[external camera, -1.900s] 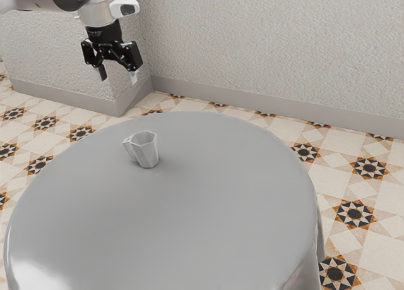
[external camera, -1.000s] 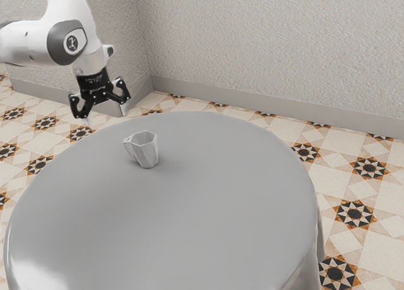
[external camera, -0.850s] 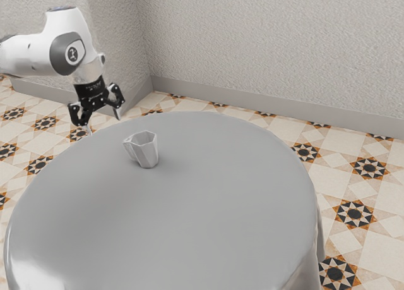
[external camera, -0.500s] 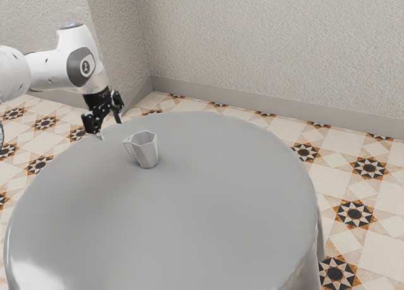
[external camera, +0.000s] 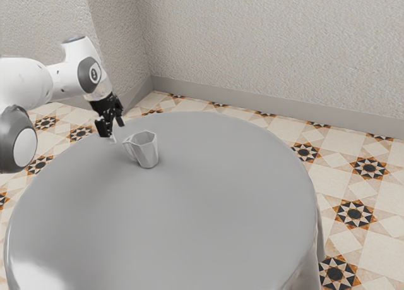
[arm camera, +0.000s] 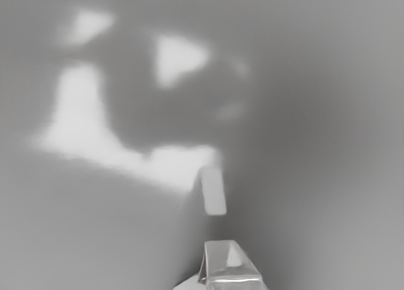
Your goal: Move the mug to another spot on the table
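Grey and faceted, the small angular mug (external camera: 142,149) (arm camera: 227,268) stands upright on the round grey bench (external camera: 208,214), in its far left part, handle turned toward the exterior view's left. The black two-finger gripper (external camera: 110,133) hangs low over the bench just left of the mug, apart from it and holding nothing; how wide it stands cannot be told. Its shadow darkens the bench surface.

- No readable text, number or brand anywhere.
- Joint cap (external camera: 90,74) on the arm, left side: a small dark mark in a ring, too small to read.
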Tool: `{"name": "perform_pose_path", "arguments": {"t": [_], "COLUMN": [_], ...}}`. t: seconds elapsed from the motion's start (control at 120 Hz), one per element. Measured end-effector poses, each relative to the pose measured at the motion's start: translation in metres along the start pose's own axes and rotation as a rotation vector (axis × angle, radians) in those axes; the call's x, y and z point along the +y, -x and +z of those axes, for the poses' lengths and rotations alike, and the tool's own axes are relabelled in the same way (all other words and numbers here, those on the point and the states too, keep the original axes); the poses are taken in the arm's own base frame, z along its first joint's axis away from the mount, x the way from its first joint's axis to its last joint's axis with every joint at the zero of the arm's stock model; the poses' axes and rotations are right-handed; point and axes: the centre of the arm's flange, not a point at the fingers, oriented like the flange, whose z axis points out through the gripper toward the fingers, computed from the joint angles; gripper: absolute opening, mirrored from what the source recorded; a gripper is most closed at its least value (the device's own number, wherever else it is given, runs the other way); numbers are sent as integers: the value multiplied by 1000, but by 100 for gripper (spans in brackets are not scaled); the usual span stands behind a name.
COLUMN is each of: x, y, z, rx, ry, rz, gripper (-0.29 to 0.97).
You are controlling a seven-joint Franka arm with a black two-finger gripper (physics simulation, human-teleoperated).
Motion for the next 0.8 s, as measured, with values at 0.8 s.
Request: {"name": "perform_pose_path", "arguments": {"t": [0.8], "x": [17], "y": [-2], "z": [61], "rx": [-35], "ry": [5], "rz": [-110], "gripper": [67]}}
